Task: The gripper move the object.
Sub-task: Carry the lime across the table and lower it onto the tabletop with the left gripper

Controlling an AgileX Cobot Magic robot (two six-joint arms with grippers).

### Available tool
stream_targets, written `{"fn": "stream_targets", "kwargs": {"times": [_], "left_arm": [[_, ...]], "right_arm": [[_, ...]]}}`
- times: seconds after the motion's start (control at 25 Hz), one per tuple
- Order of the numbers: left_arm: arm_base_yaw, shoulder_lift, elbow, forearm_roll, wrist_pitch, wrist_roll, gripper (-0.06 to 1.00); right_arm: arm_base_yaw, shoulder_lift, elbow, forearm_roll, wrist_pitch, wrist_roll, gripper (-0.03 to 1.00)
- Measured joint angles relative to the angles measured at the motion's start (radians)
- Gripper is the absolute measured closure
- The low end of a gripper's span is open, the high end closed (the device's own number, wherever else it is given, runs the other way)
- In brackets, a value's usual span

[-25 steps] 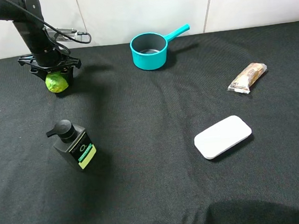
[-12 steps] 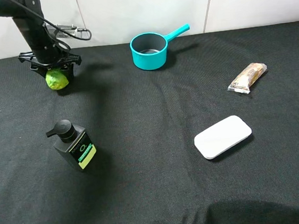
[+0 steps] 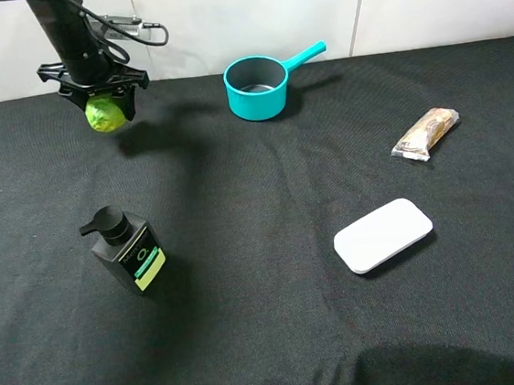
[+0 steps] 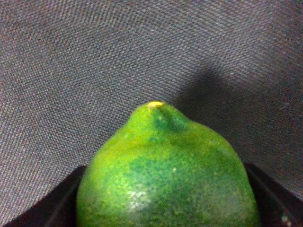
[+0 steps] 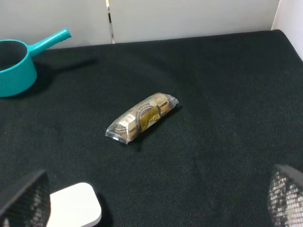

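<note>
"While the lime (image 3: 107,116) hangs in the air over the far left of the table (image 3: 272,338), pinched in the left end effector (image 3: 104,105), which step would you call this?"

"The carry, I'd judge. The grasp is made and the fruit is off the cloth, with its shadow lying apart from it. In the left wrist view the lime (image 4: 165,175) fills the space between the two black fingers, and the cloth is well below it."

"And next?"

"A spot to set it down, though the task names none. It calls for a level carry, then a slow lowering until the lime touches the table before the fingers part, because it's round and may roll. The teal pot (image 3: 256,89) and the pump bottle (image 3: 127,251) both want a wide berth."

"The arm?"

"The left arm is nearly upright above the lime, wrist pointing straight down, cables looping off behind. The right end effector (image 5: 151,201) is spread wide and holds nothing. It looks down on the snack packet (image 5: 142,118)."
</note>
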Motion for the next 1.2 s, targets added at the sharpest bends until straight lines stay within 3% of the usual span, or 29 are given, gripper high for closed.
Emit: {"fn": "stream_targets", "kwargs": {"times": [0.68, 1.2], "left_arm": [[-0.144, 0.0, -0.111, 0.0, 0.059, 0.0, 0.33], [-0.253, 0.001, -0.112, 0.0, 0.069, 0.0, 0.33]], "right_arm": [[0.0, 0.0, 0.0, 0.0, 0.0, 0.0, 0.27], [0.0, 0.0, 0.0, 0.0, 0.0, 0.0, 0.27]]}}
